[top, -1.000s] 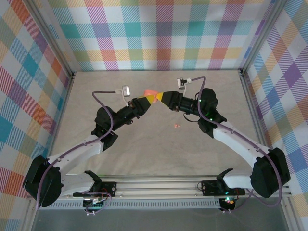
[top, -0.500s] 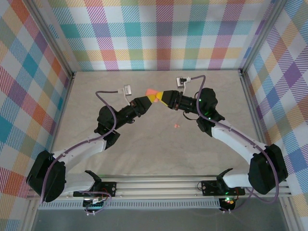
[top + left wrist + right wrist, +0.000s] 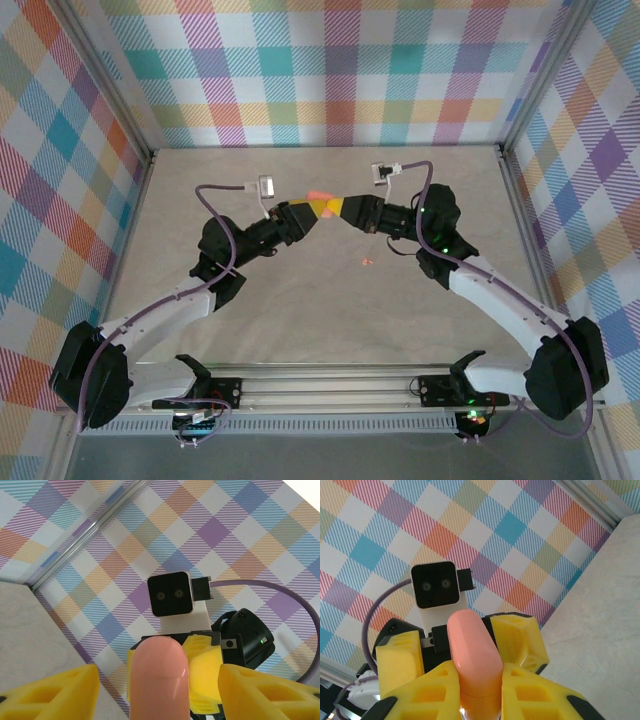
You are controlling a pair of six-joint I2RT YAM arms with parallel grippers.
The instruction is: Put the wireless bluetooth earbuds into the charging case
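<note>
Your right gripper (image 3: pixel 481 692) is clamped on a salmon-pink, pill-shaped plastic case (image 3: pixel 472 650), holding it in the air over the far half of the beige table (image 3: pixel 250 320). Your left gripper (image 3: pixel 160 695) faces it, yellow fingers (image 3: pixel 50 695) spread wide either side of the case and clear of it. Two tiny salmon-pink earbuds lie on the table, about midway between its left and right edges.

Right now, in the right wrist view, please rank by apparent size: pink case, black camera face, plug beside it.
1. pink case
2. black camera face
3. plug
The case is nearest the lens, so its lead is exaggerated.
</note>
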